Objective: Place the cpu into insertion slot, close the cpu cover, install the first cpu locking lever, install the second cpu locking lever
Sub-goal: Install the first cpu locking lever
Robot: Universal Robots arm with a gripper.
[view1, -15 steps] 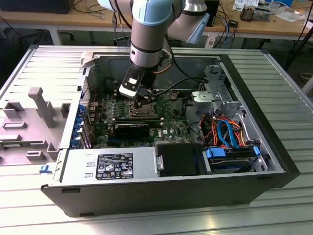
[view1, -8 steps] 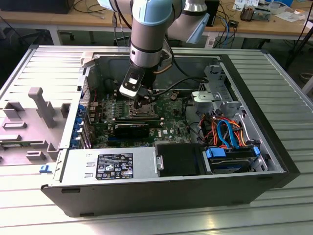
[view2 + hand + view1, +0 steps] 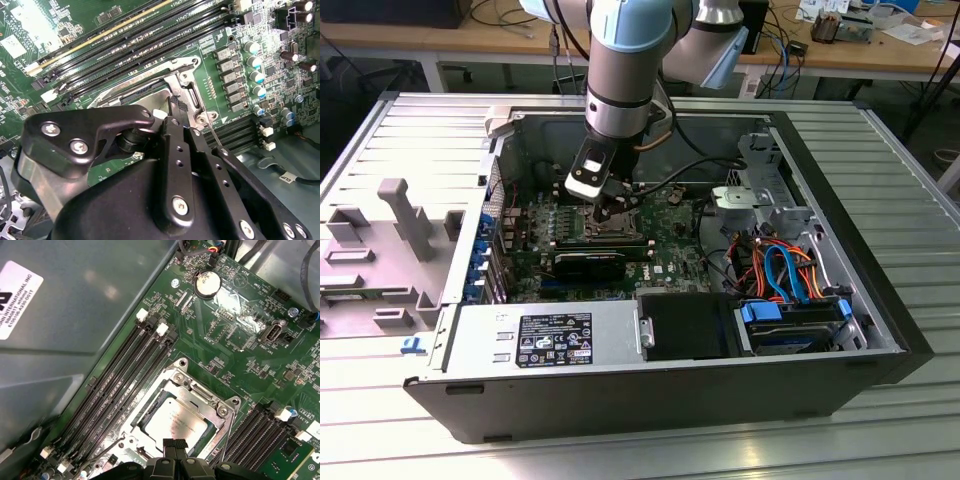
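While the pincer (image 3: 175, 444) hung low inside the computer case (image 3: 620, 405) with its fingers pressed together on nothing, the cpu (image 3: 176, 423) sat just below its tips in the insertion slot (image 3: 150, 412), the cpu cover (image 3: 202, 396) lying flat around the chip.

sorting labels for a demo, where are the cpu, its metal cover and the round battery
cpu (image 3: 176, 421): first wrist view, middle of its grey top
cover (image 3: 194, 390): first wrist view, frame edge beside the cpu
battery (image 3: 207, 283): first wrist view, middle of its round face
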